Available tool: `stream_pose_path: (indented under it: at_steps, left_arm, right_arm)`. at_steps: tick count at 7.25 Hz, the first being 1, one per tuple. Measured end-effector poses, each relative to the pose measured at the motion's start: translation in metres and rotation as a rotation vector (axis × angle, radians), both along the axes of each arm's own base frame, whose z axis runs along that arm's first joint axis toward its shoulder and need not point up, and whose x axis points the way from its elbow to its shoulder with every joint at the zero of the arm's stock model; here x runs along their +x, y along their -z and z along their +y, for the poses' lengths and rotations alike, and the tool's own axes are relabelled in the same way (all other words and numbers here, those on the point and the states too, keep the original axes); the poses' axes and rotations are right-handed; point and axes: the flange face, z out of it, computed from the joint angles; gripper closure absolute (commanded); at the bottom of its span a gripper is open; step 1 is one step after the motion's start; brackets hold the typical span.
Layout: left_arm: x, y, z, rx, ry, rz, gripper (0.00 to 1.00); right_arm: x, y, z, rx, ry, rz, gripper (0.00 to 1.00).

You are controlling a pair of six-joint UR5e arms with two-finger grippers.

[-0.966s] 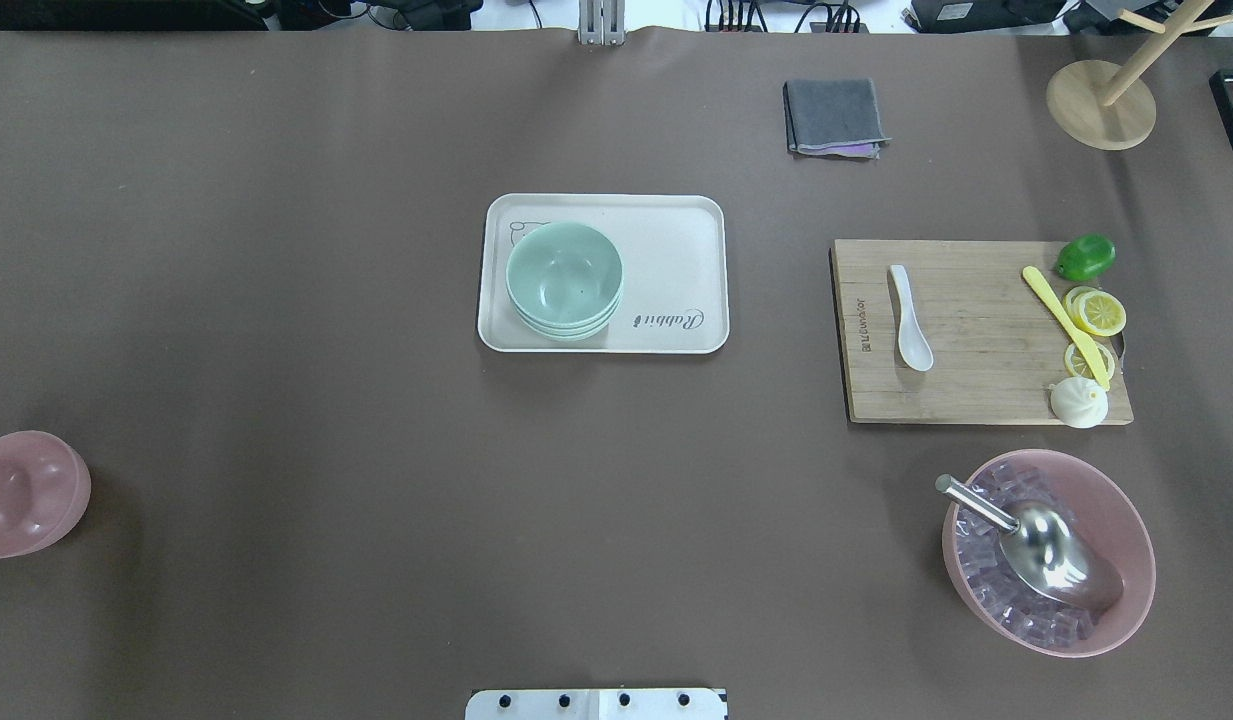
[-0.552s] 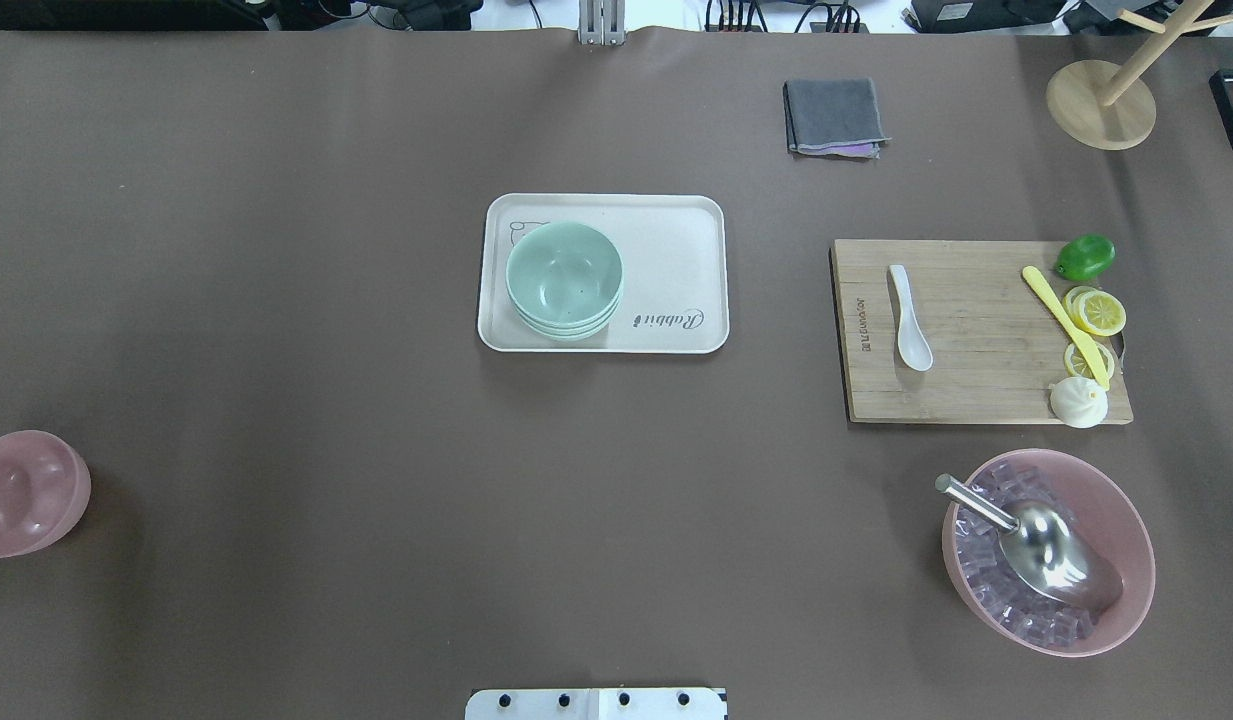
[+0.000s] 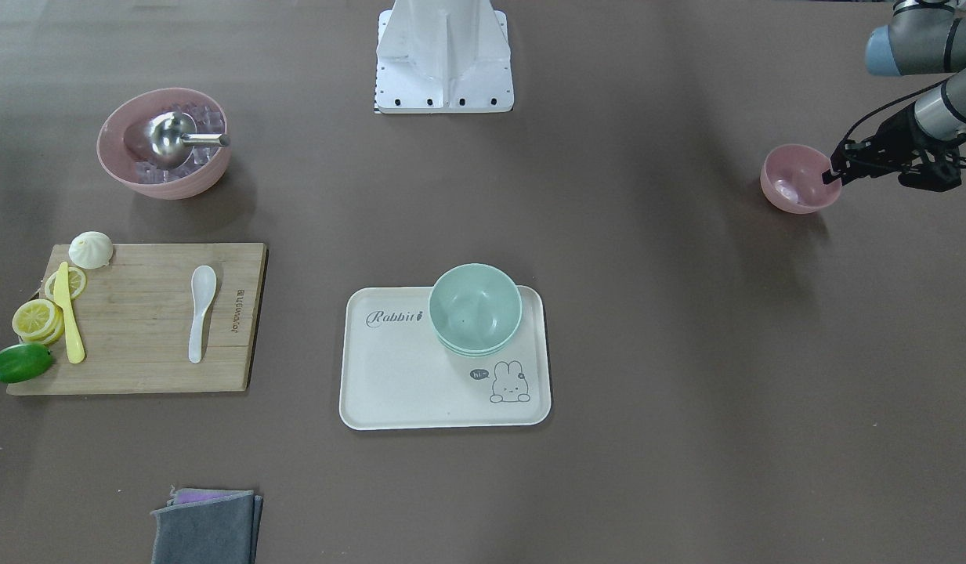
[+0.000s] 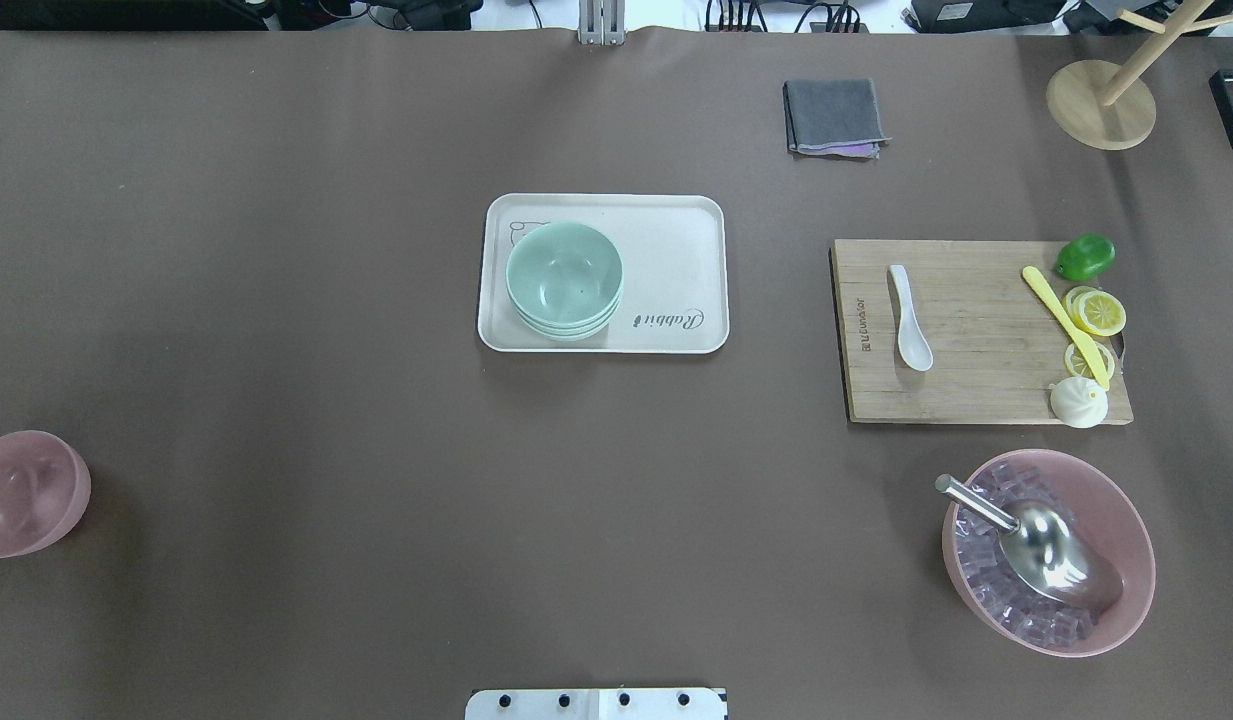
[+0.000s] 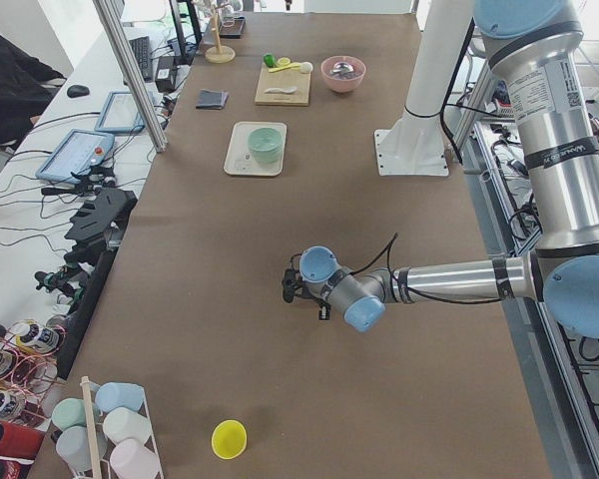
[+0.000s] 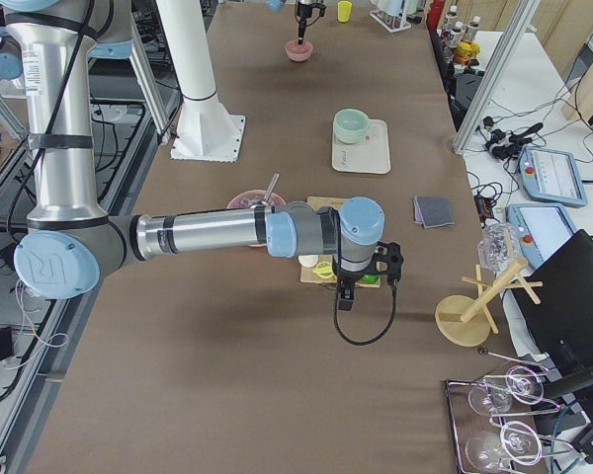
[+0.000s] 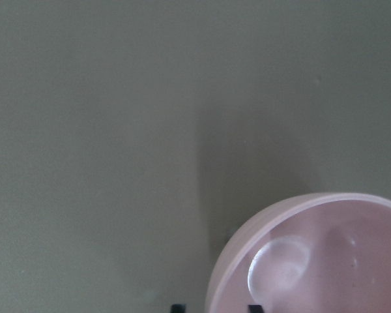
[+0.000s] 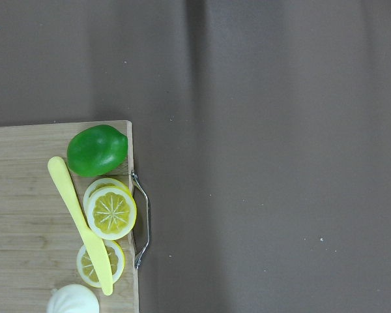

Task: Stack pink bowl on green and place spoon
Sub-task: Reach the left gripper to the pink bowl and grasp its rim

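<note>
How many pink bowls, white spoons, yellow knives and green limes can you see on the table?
Pink bowls: 2, the small pink bowl and the big pink bowl
White spoon: 1
Yellow knife: 1
Green lime: 1
Total: 5

The small pink bowl [image 3: 796, 178] stands upright and empty near the bench's [image 3: 647, 352] left end, well apart from the pale green bowls [image 3: 475, 305] nested upright on a cream tray [image 3: 396, 384]. The white spoon [image 3: 201, 312] lies flat on a wooden cutting board [image 3: 138, 360], its scoop end toward the robot.
</note>
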Motion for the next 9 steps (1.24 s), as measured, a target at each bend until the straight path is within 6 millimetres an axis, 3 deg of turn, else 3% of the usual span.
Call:
stream_pose_path:
  at_steps: [2, 4, 6, 8, 9]
  left_arm:
    - [0.000, 0.003, 0.001, -0.005, -0.007, 0.016, 1.00]
    - [-0.010, 0.028, -0.005, -0.023, -0.016, 0.110, 1.00]
    - [-0.028, 0.060, -0.033, -0.027, 0.019, 0.198, 1.00]
    - [-0.022, 0.107, -0.084, -0.026, 0.048, 0.230, 1.00]
    - [-0.011, 0.143, -0.113, -0.048, 0.077, 0.248, 1.00]
  right_arm:
    - [-0.005, 0.007, -0.003, 0.010, 0.006, -0.003, 0.01]
    - [-0.050, 0.036, -0.021, 0.000, 0.040, -0.023, 0.01]
    - [-0.136, 0.091, -0.053, -0.029, 0.073, -0.020, 0.01]
    - [-0.232, 0.145, -0.071, -0.040, 0.058, 0.030, 0.01]
    - [-0.276, 0.158, -0.075, -0.037, 0.034, 0.041, 0.02]
